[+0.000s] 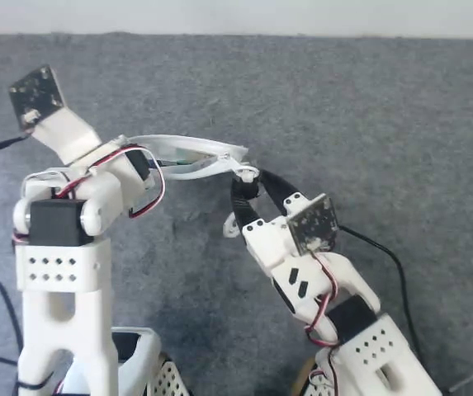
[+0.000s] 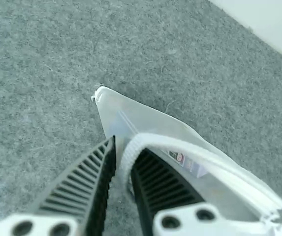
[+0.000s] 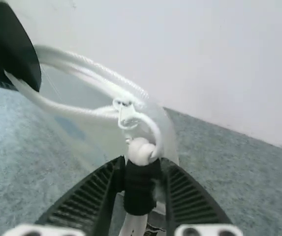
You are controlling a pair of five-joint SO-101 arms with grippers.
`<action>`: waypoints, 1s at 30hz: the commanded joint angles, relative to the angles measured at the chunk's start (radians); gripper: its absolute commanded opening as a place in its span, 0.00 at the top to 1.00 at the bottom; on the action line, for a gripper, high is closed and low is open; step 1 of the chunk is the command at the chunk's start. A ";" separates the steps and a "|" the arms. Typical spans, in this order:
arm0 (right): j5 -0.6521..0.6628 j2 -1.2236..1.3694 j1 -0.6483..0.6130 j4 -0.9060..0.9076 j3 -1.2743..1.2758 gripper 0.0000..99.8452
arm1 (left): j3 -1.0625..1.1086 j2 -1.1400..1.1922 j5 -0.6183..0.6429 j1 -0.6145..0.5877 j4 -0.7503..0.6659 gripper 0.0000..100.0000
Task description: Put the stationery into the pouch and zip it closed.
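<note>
Pouch (image 1: 188, 158), translucent: 1. Zip pull (image 3: 141, 151): 1. Claws: 2, namely left claw (image 2: 123, 147) and right claw (image 3: 141, 166). Desk (image 1: 368, 124): 1.

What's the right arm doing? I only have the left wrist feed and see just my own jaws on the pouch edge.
Observer: The right jaws are part open around the zipper pull, a black tab with a white bead on it.
Operator: Zipped yet?
Observer: No. In the right wrist view the two white tracks spread apart from the slider toward the left jaws.
Operator: How does the pouch sit overall?
Observer: In the high view the pouch spans from the left jaws to the right jaws, with the slider end at the right.
</note>
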 commanded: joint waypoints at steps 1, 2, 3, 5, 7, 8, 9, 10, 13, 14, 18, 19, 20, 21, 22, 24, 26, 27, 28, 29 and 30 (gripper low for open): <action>-0.008 -0.059 -0.008 0.016 -0.018 0.93 | -0.012 -0.048 0.012 -0.008 -0.040 0.99; -0.008 -0.064 -0.008 0.041 -0.021 0.91 | -0.012 -0.048 0.012 -0.009 -0.040 0.99; -0.009 -0.067 -0.010 0.059 -0.025 0.90 | -0.012 -0.048 0.012 -0.009 -0.040 0.99; -0.009 -0.064 -0.012 0.077 -0.025 0.86 | -0.012 -0.048 0.012 -0.009 -0.040 0.99; -0.009 -0.062 -0.013 0.081 -0.025 0.85 | -0.012 -0.048 0.012 -0.008 -0.040 0.99; -0.009 -0.062 -0.013 0.079 -0.025 0.85 | -0.012 -0.048 0.012 -0.008 -0.040 0.99; -0.009 -0.062 -0.013 0.077 -0.025 0.86 | -0.012 -0.048 0.012 -0.008 -0.040 0.99; -0.009 -0.062 -0.013 0.074 -0.025 0.87 | -0.012 -0.048 0.012 -0.008 -0.040 0.99; -0.009 -0.064 -0.013 0.073 -0.025 0.89 | -0.012 -0.048 0.012 -0.009 -0.040 0.99; -0.009 -0.065 -0.013 0.073 -0.025 0.89 | -0.012 -0.048 0.012 -0.009 -0.040 0.99; -0.009 -0.064 -0.013 0.071 -0.025 0.89 | -0.012 -0.048 0.012 -0.009 -0.040 0.99; -0.009 -0.062 -0.013 0.071 -0.025 0.89 | -0.012 -0.048 0.012 -0.009 -0.040 0.99; -0.009 -0.062 -0.013 0.071 -0.025 0.88 | -0.012 -0.048 0.012 -0.009 -0.040 0.99; -0.011 -0.062 -0.013 0.070 -0.025 0.88 | -0.012 -0.048 0.012 -0.008 -0.038 0.99; -0.011 -0.061 -0.013 0.061 -0.025 0.88 | -0.012 -0.048 0.012 -0.008 -0.038 0.99; -0.011 -0.061 -0.013 0.030 -0.015 0.89 | -0.012 -0.048 0.012 -0.008 -0.038 0.99; -0.011 -0.061 -0.013 0.025 -0.015 0.89 | -0.010 -0.048 0.012 -0.006 -0.038 0.99; -0.011 -0.061 -0.013 0.025 -0.015 0.89 | -0.010 -0.048 0.012 -0.006 -0.038 0.99; -0.011 -0.061 -0.013 0.027 -0.015 0.89 | -0.010 -0.048 0.012 -0.006 -0.038 0.99; -0.011 -0.061 -0.013 0.027 -0.015 0.89 | -0.010 -0.048 0.012 -0.006 -0.038 0.99; -0.011 -0.059 -0.013 0.027 -0.015 0.89 | -0.010 -0.048 0.012 -0.006 -0.038 0.99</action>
